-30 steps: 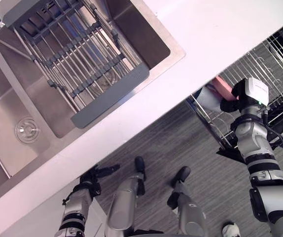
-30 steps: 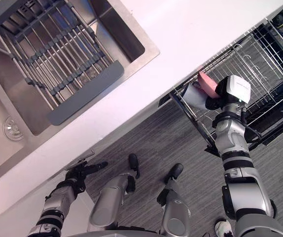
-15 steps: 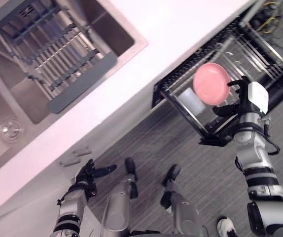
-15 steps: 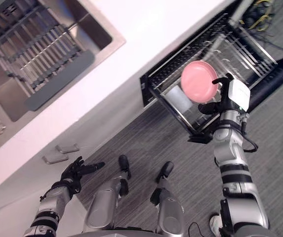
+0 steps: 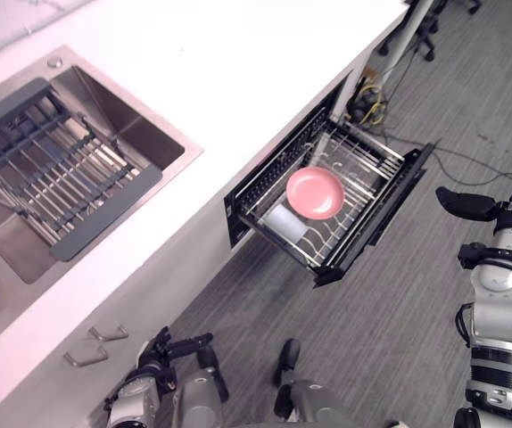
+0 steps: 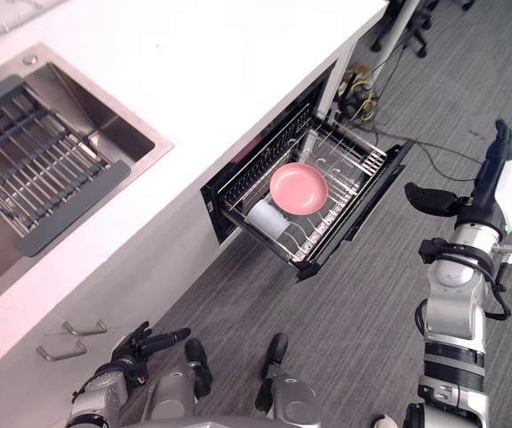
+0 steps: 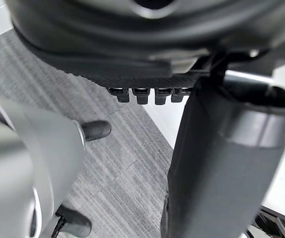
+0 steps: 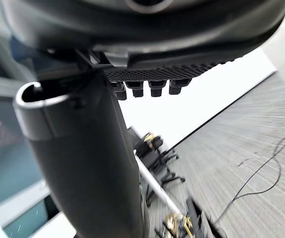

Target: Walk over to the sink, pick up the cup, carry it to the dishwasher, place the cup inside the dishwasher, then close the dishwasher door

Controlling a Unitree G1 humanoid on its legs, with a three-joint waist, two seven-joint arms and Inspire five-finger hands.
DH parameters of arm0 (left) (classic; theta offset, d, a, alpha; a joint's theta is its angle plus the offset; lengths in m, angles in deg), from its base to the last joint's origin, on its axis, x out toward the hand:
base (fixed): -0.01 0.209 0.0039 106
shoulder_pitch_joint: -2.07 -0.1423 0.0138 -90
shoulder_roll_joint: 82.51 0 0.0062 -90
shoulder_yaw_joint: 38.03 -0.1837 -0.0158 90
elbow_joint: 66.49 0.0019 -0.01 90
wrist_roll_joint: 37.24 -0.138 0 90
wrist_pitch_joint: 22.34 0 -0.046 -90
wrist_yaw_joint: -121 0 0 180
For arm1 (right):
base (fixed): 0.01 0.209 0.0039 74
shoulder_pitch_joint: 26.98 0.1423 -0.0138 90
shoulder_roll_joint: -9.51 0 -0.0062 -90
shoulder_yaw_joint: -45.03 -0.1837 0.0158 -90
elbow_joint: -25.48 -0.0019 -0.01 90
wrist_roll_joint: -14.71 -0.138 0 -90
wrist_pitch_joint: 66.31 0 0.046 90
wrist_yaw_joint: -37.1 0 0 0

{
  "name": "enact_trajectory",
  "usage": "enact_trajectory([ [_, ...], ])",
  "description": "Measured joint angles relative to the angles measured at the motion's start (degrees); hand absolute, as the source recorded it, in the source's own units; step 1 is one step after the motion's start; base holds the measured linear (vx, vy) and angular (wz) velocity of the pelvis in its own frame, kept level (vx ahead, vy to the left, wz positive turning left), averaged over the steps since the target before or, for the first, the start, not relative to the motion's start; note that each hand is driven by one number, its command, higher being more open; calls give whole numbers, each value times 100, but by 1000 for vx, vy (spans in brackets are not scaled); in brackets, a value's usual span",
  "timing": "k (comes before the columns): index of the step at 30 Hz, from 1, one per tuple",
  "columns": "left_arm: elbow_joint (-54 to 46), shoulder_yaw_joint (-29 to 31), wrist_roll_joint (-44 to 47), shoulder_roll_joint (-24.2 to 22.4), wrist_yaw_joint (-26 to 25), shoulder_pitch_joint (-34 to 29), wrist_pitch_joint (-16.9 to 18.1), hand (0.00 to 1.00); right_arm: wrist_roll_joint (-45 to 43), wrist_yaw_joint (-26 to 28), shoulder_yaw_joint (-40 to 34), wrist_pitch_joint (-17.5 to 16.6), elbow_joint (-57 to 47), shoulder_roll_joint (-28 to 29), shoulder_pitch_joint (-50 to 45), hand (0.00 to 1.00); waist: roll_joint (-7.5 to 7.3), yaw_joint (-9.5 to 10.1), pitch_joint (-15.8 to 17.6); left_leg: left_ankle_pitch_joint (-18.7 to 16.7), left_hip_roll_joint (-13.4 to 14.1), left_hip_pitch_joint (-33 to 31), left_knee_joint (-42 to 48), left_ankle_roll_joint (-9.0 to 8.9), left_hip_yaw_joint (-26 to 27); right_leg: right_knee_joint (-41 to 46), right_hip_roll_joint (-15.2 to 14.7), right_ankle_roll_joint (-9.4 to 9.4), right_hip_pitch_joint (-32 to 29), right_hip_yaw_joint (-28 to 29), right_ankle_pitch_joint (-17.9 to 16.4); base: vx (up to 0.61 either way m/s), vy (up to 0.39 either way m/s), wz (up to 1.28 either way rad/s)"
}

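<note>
Pink bowl (image 5: 315,193) in dishwasher rack (image 5: 374,168), right hand (image 6: 474,207) well apart

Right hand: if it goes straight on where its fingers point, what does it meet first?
Nothing near, it seems. The open right hand points out over the grey carpet floor, clear of the pulled-out dishwasher wire rack. Its wrist view shows black office chairs far ahead, likely the first thing met; depth unclear.
</note>
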Motion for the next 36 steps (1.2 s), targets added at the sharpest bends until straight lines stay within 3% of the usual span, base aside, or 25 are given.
enact_trajectory([
  [4,175,125,-3,21,22,-208,28,100,-675,24,-492,296,586,10,-38,100,113,-59,-66,-248,223,-80,377,-65,64,-2,98,-86,22,-47,-61,-40,25,-14],
  [6,186,119,3,26,65,-216,28,100,-1092,6,-627,467,679,2,50,100,246,-108,-3,-385,385,-399,661,-67,75,-1,129,-85,-193,-189,-59,-67,58,-25],
  [7,251,100,30,28,67,-141,28,100,-1378,-59,-662,554,773,-39,222,0,339,-149,99,-414,419,-642,783,-51,94,0,110,-95,-400,-240,52,-54,56,-19],
  [8,290,99,54,31,66,-62,28,100,-1526,-98,-692,583,828,-56,346,0,358,-160,189,-422,408,-710,829,-38,110,0,83,-137,-481,-242,157,-76,94,-21],
  [12,256,-132,380,11,61,485,170,100,-2242,-238,-765,866,1027,-581,1463,0,846,-174,948,-289,186,-1029,715,129,229,1,-91,-154,-978,-79,516,-62,92,-15],
  [17,85,-392,739,11,40,599,181,100,-2991,-73,-546,911,1438,-1122,2293,0,1187,-146,1198,-30,-253,-1062,199,233,109,31,-328,-54,-1264,113,643,27,86,-8],
  [22,65,-869,1146,-22,21,943,-1,100,-3919,264,57,729,2471,-1485,2760,0,1375,-80,1298,46,-598,-1127,-18,299,-255,0,-547,50,-1343,87,714,18,118,11],
  [27,46,-1035,1272,-40,78,1124,-180,100,-4234,717,536,664,3341,-1612,3182,0,1566,112,1384,107,-768,-1209,-71,385,-489,-2,-700,92,-1320,-112,741,-11,97,22],
  [36,109,-1458,1270,-148,235,965,-297,100,-4386,703,623,463,4341,-1915,3297,0,1662,189,1425,522,-1009,-929,-528,409,-1266,-1,-809,121,-705,-1033,574,-11,44,44],
])
